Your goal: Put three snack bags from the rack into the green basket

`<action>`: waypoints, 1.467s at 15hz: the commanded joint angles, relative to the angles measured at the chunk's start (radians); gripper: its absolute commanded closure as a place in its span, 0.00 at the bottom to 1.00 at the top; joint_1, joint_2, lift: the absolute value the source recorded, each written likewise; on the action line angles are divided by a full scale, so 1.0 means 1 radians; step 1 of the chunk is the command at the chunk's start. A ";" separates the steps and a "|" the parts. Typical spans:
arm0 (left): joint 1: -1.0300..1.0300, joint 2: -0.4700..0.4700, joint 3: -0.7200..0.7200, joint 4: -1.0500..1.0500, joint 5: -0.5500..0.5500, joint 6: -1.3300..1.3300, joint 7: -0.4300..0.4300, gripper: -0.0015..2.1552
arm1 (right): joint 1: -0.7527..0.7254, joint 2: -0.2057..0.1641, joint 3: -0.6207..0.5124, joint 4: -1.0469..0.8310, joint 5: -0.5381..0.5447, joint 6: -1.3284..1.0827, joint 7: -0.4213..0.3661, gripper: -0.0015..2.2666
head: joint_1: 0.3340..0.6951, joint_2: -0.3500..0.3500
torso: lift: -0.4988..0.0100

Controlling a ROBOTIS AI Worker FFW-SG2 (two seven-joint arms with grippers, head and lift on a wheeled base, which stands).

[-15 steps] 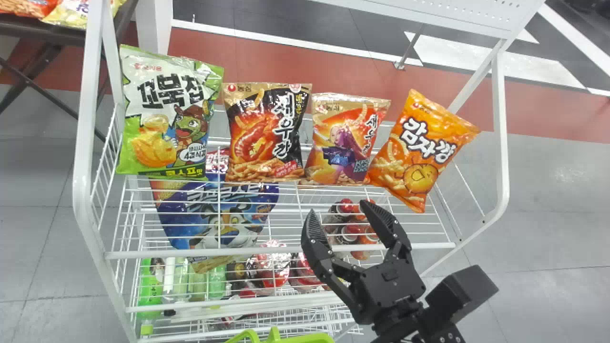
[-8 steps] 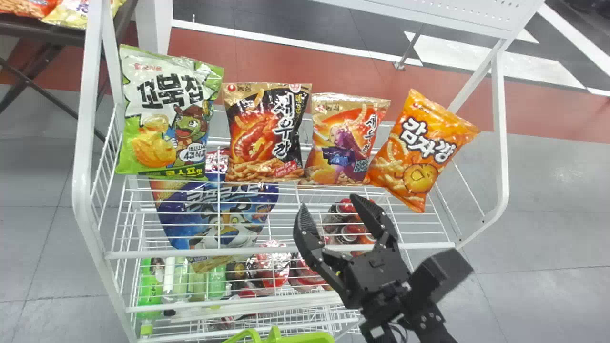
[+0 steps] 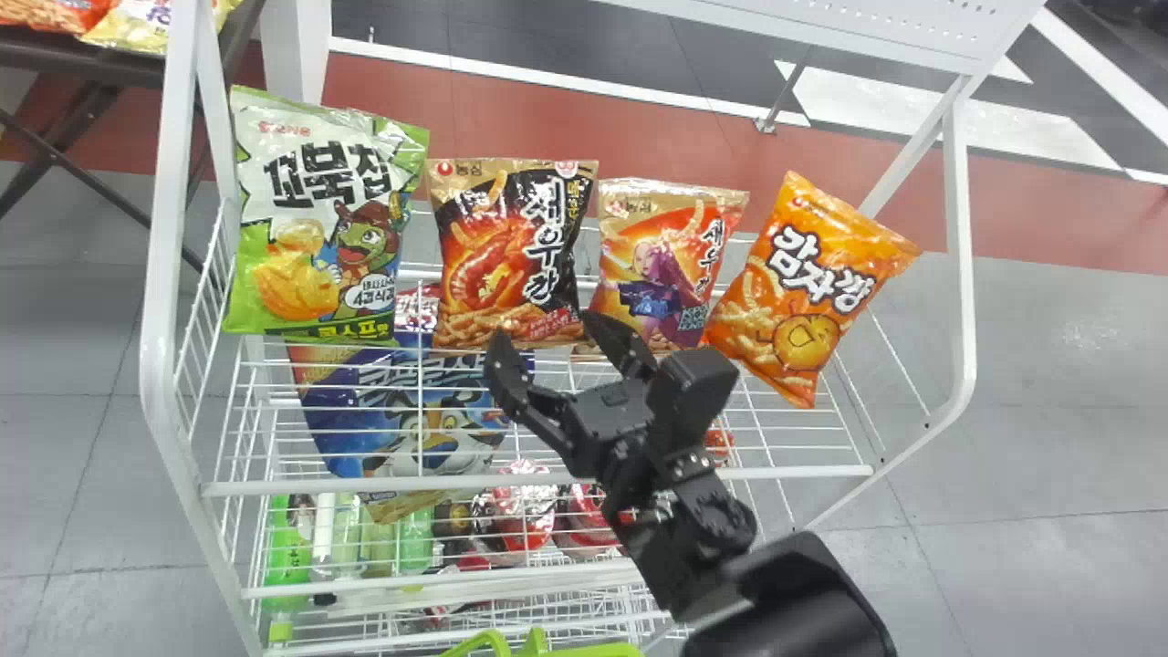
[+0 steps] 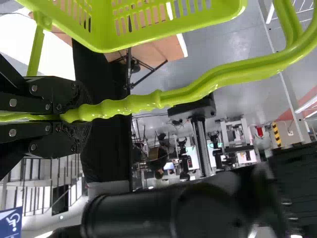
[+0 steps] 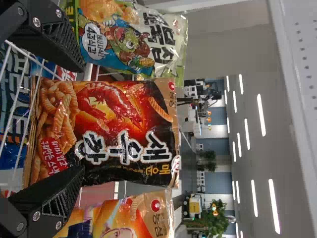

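My right jaws (image 3: 543,327) are nearer, open, upright black shrimp-snack bag (image 3: 511,251) straight ahead; left jaws (image 4: 85,117) gripping green basket handle (image 4: 185,95).

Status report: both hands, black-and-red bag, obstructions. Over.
Left hand shut on green basket's handle. Right hand open, before black-and-red bag on rack, no grip. Green bag and tan-and-orange bag crowd either side.
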 commanded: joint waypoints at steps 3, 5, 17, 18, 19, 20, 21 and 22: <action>-0.004 -0.003 -0.006 0.003 -0.003 0.004 0.005 0.66 | -0.150 0.026 0.008 0.103 -0.004 0.055 0.006 0.06 | 1.00 0.00 | 0.98; -0.008 -0.003 -0.012 0.003 -0.004 0.004 0.005 0.66 | -0.197 0.037 0.010 0.152 -0.016 0.086 0.039 0.06 | 1.00 0.00 | 0.98; -0.025 -0.003 -0.019 0.026 0.000 0.004 0.000 0.66 | -0.187 0.049 -0.030 0.092 -0.024 0.181 0.203 0.98 | 1.00 0.00 | 0.98; -0.025 -0.003 -0.019 0.026 0.002 0.004 0.000 0.66 | -0.160 0.048 -0.041 0.061 -0.018 0.178 0.201 0.98 | 1.00 0.00 | 0.98; -0.025 -0.003 -0.019 0.027 0.003 0.004 -0.001 0.66 | -0.133 0.045 -0.055 0.029 -0.018 0.181 0.201 0.98 | 1.00 0.00 | 0.98; -0.025 -0.003 -0.015 0.026 0.006 0.001 -0.004 0.66 | -0.108 0.039 -0.066 -0.002 -0.021 0.181 0.203 0.98 | 1.00 0.00 | 0.98; -0.025 -0.003 -0.007 0.026 0.014 -0.005 -0.006 0.66 | -0.073 0.031 -0.078 -0.045 -0.032 0.184 0.206 0.98 | 1.00 0.00 | 0.98; -0.027 -0.003 -0.001 0.026 0.015 -0.008 -0.007 0.66 | -0.032 0.020 -0.089 -0.098 -0.042 0.187 0.207 0.98 | 1.00 0.00 | 0.98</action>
